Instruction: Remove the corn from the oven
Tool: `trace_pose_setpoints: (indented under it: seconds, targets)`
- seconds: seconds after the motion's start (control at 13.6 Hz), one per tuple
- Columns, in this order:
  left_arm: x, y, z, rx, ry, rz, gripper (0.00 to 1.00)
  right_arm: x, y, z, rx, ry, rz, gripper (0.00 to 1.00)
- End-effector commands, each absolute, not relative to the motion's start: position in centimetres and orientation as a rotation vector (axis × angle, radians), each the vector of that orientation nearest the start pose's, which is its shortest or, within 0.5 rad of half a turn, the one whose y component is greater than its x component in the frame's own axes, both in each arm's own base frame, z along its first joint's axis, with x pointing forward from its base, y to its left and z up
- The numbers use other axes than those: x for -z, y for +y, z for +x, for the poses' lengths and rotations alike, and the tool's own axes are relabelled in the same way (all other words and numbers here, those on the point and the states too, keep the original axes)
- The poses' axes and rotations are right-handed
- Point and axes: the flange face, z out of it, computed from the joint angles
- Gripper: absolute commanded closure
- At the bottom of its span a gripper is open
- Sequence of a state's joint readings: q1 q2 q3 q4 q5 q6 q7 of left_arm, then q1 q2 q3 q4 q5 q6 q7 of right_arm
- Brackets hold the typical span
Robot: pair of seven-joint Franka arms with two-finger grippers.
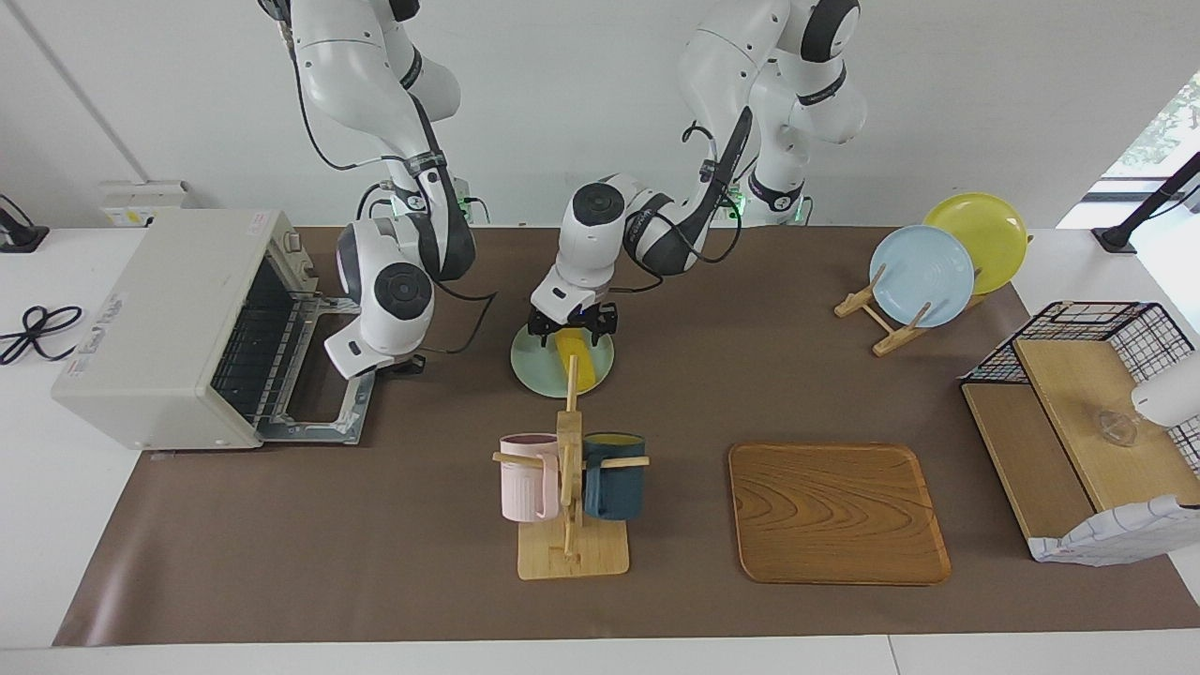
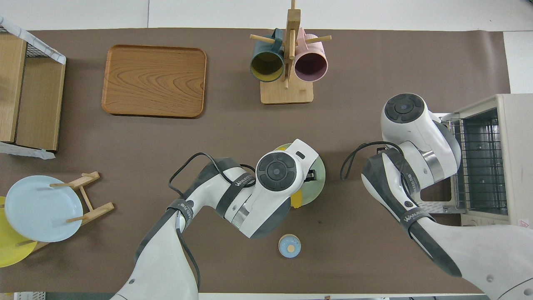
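Note:
The corn (image 1: 573, 362) lies on a pale green plate (image 1: 527, 367) mid-table, outside the oven (image 1: 169, 319). In the overhead view only the corn's yellow ends show under the left arm's wrist. My left gripper (image 1: 572, 330) is down over the middle of the corn, open, with a finger on each side of the cob. The oven stands at the right arm's end of the table, its door (image 1: 319, 398) folded down and its wire rack bare. My right gripper (image 1: 411, 367) waits shut over the corner of the open door.
A wooden mug rack (image 1: 567, 487) with a pink and a dark blue mug stands farther from the robots than the plate. A wooden tray (image 1: 837, 511), a plate stand (image 1: 923, 277) with blue and yellow plates and a wire shelf (image 1: 1087, 422) lie toward the left arm's end. A small blue bell (image 2: 289, 246) sits nearer the robots.

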State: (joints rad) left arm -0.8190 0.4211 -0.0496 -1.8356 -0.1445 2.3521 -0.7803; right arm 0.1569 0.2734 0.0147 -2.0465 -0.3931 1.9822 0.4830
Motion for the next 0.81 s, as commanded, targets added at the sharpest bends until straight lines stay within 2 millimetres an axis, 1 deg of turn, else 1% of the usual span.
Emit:
trace_pose_setpoints:
  seconds: [0.0,0.07,0.15,0.22,0.37,0.44,0.51,0.59,0.66,0.73]
  targets:
    - [-31.0,-49.9,41.7,-0.038,-0.035,-3.296,0.56,-32.1,5.0,54.9,-0.345,0.005,-3.572,1.00]
    - [-31.1,-49.9,41.7,-0.036,-0.038,-3.297,0.73,-33.8,4.5,55.0,-0.327,-0.034,-3.570,1.00]
    - [-31.1,-49.9,41.7,-0.037,-0.058,-3.296,0.90,-35.8,3.4,55.0,-0.326,-0.077,-3.567,1.00]
    - [-31.2,-50.0,41.7,-0.037,-0.086,-3.296,1.00,-38.1,2.2,55.1,-0.308,-0.141,-3.557,1.00]
    - [-31.2,-49.9,41.8,-0.036,-0.088,-3.283,1.00,-41.3,-0.4,54.7,-0.331,-0.192,-3.536,1.00]
    - [-31.7,-49.9,41.9,-0.027,-0.042,-3.247,1.00,-42.1,-1.3,54.4,-0.351,-0.188,-3.535,1.00]
    - [-33.1,-49.6,42.8,-0.025,-0.045,-3.237,1.00,-42.9,-2.4,54.1,-0.357,-0.195,-3.531,1.00]
    - [-34.5,-48.4,44.3,-0.028,-0.082,-3.227,1.00,-43.4,-3.5,53.9,-0.362,-0.207,-3.525,1.00]
    - [-37.0,-46.0,46.6,-0.008,-0.140,-3.225,1.00,-43.8,-4.5,53.8,-0.365,-0.220,-3.520,1.00]
    - [-38.6,-43.6,48.3,-0.005,-0.152,-3.215,1.00,-44.5,-5.3,53.5,-0.362,-0.230,-3.518,1.00]
